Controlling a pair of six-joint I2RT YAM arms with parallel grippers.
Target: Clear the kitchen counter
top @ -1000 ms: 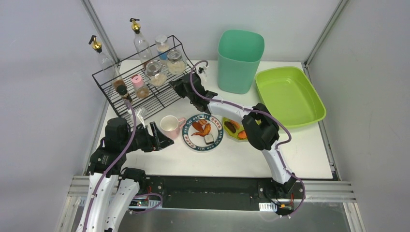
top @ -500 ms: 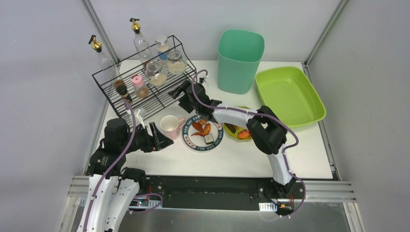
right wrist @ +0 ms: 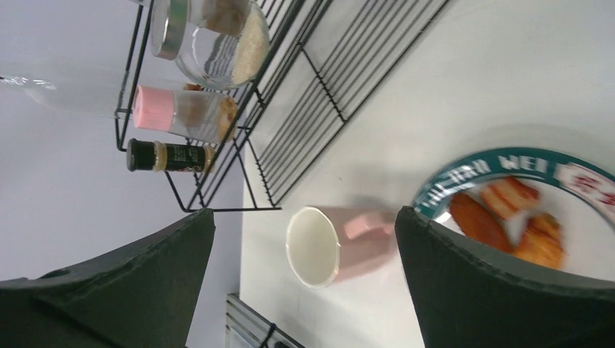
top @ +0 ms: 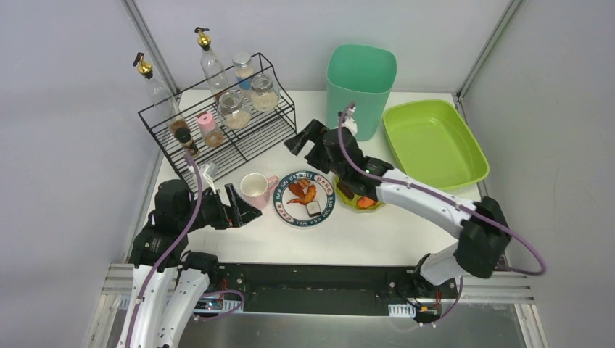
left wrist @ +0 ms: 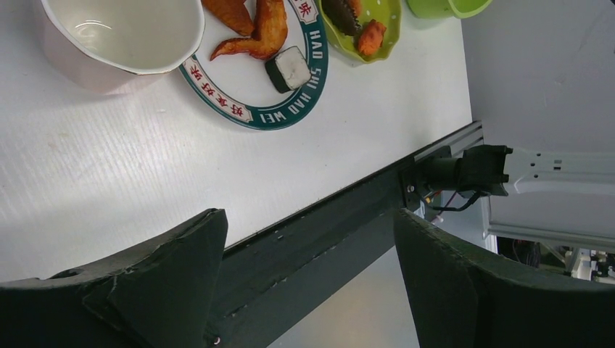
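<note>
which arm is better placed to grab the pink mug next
Left. The left gripper, open, sits right beside the mug on the counter, fingers pointing at it. The right gripper, also open, hangs farther off, beyond the plate near the rack.

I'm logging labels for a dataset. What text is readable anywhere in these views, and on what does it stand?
"HAO SHI HAO WEI": teal rim of the round plate, left wrist view.
Red Chinese characters on the same rim: too small to read reliably.
Label on the dark spice bottle: blurred, unreadable.
</note>
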